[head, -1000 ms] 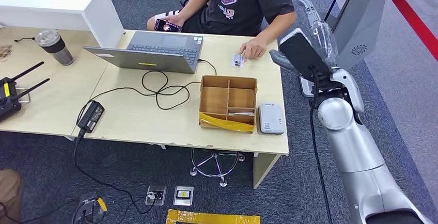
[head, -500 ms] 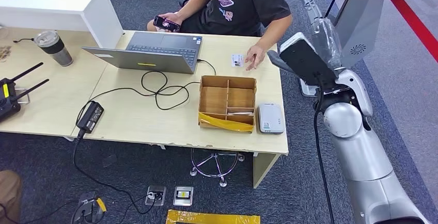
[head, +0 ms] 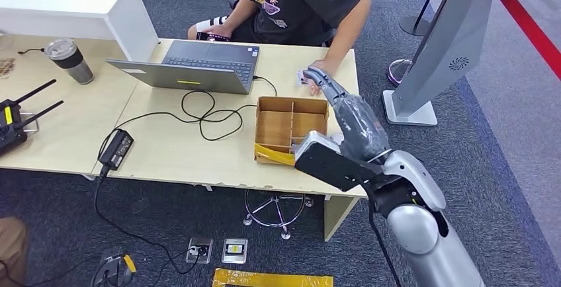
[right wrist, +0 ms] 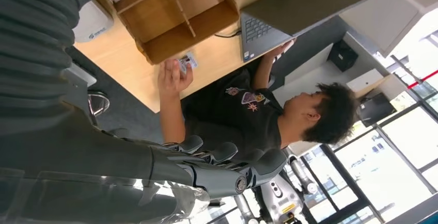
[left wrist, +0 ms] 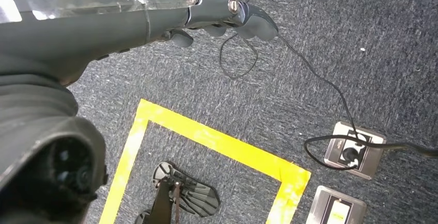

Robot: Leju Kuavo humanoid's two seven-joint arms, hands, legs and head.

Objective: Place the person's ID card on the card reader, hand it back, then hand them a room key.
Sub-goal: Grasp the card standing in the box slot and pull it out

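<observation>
A small white ID card (head: 304,76) lies at the table's far right edge; the right wrist view shows the ID card (right wrist: 186,62) at the fingertips of the person's hand (right wrist: 172,77). My right hand (head: 349,114) stretches over the table with its fingers straight and apart, tips in the air short of the card, holding nothing. The right hand (right wrist: 206,168) is empty in its wrist view too. The white card reader (right wrist: 94,21) peeks out beside the wooden box (head: 290,123), mostly hidden behind my forearm. My left hand (left wrist: 217,15) hangs over the carpet, fingers loosely extended and empty.
An open laptop (head: 198,65), a looped black cable (head: 205,112) and a power brick (head: 117,148) lie left of the box. A tumbler (head: 69,60) stands far left. A grey kiosk stand (head: 450,42) rises at the right. Yellow floor tape (left wrist: 222,144) and floor sockets (left wrist: 356,149) lie below.
My right arm has swung down from beside the table to over its right end, hand now reaching towards the card. The person has leaned forward over the table.
</observation>
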